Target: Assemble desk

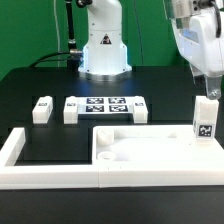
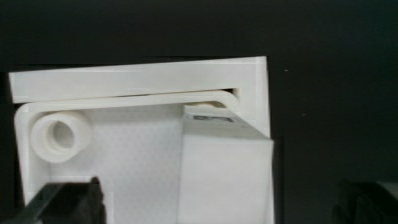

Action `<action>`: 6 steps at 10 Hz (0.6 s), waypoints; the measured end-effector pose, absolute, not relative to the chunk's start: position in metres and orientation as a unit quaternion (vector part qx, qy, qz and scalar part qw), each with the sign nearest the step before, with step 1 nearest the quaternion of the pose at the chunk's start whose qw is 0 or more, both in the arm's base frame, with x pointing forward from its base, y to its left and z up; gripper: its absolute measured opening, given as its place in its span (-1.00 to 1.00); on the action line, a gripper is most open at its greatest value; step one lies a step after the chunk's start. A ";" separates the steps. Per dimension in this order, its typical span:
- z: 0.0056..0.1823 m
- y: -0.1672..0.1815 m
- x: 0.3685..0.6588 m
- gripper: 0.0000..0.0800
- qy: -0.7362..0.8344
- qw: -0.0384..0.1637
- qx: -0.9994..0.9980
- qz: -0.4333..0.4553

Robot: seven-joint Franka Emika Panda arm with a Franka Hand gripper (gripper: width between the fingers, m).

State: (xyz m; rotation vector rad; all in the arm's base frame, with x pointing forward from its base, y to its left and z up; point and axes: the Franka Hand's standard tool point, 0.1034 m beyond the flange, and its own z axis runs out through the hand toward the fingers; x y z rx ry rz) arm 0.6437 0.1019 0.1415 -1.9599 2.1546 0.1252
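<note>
The desk's white rimmed tabletop [image 1: 150, 145] lies at the front of the table, inside the border wall. One white leg [image 1: 205, 121] with a tag on its side stands upright in the tabletop's corner on the exterior view's right. My gripper [image 1: 208, 92] hangs just above that leg. In the wrist view the leg [image 2: 224, 165] rises between the dark fingers [image 2: 75, 203], with a clear gap on each side, so the gripper [image 2: 228, 206] is open and holds nothing. Two more legs [image 1: 42, 108] [image 1: 70, 110] lie on the black table at the back left, and a third at the right end of the marker board.
The marker board [image 1: 107, 107] lies flat behind the tabletop. The low white border wall [image 1: 18, 150] runs along the front and the exterior view's left. A round socket [image 2: 63, 135] sits in the tabletop at a corner away from the standing leg. The robot base [image 1: 103, 50] stands at the back.
</note>
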 end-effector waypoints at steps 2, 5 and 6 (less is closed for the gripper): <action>0.141 0.103 0.644 0.62 0.733 0.113 -0.669 0.043; 0.155 0.101 0.630 0.62 0.688 0.118 -0.715 0.036; 0.156 0.100 0.617 0.62 0.672 0.116 -0.731 0.036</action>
